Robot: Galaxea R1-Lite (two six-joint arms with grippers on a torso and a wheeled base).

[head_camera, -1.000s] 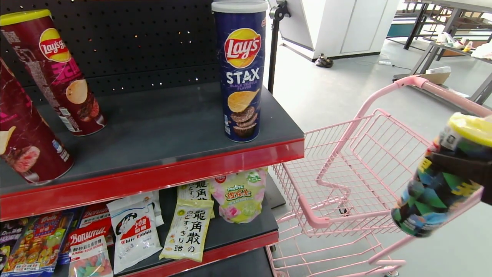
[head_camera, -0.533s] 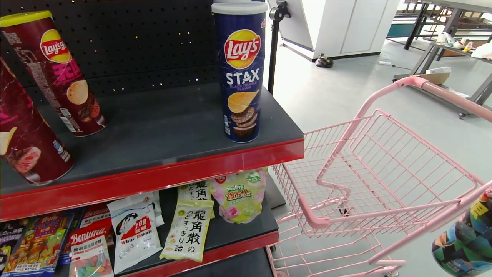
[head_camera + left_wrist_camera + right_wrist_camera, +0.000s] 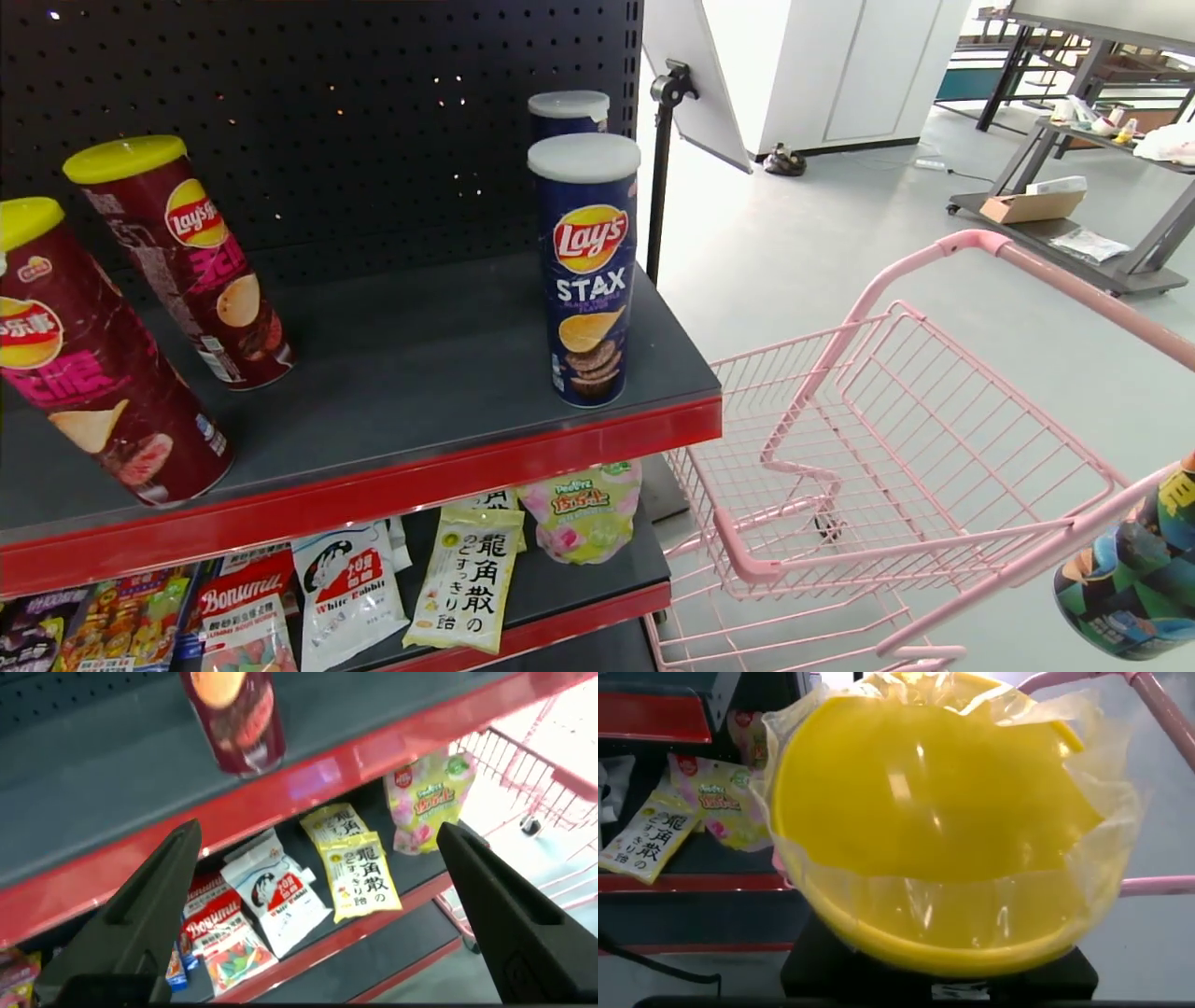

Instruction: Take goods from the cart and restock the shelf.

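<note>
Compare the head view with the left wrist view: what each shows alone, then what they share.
Head view adds the tall dark-blue cylindrical chip can with a white lid and the multicoloured cylindrical can. Left wrist view adds the left gripper, open. Both show the flat yellow candy bag and the pink-and-green pouch on the lower shelf.

The dark, red-edged upper shelf (image 3: 401,373) carries a blue chip can (image 3: 585,271) upright at its 4 o'clock corner. A second blue can (image 3: 568,112) stands just behind, at 12 o'clock of the first. A maroon can (image 3: 187,261) stands at 9 o'clock and a nearer maroon can (image 3: 93,355) at 8 o'clock. On the lower shelf (image 3: 607,579) lie a pink-green pouch (image 3: 583,509), a yellow packet (image 3: 467,583) and a white bag (image 3: 347,593).
</note>
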